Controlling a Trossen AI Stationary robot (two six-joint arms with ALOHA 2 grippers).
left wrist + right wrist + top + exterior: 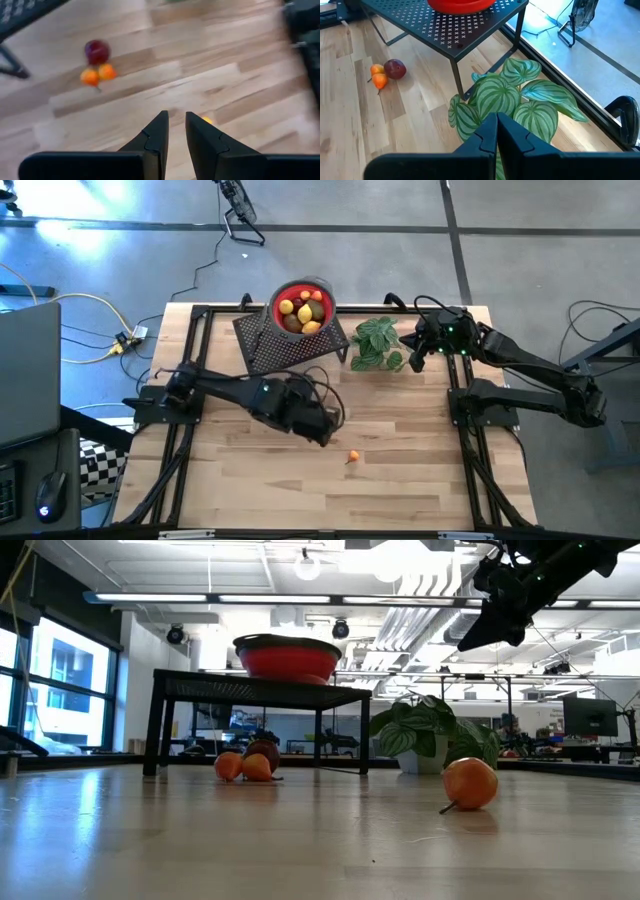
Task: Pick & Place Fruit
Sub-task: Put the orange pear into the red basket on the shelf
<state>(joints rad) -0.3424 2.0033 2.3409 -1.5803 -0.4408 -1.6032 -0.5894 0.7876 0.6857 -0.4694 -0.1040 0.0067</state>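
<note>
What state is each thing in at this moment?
Red bowl: on the black mesh stand, holding fruit.
Lone orange: loose on the table, untouched.
Dark red fruit: on the table beside two small oranges, near the stand.
Plant: upright by the stand.
Left hand: slightly parted, empty, above the table.
Right hand: shut, empty, over the plant.

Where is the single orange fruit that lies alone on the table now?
In the high view the lone orange fruit lies on the bare wood near the table's middle, just beyond the left pincer, well apart from the red bowl on the black stand.
</note>
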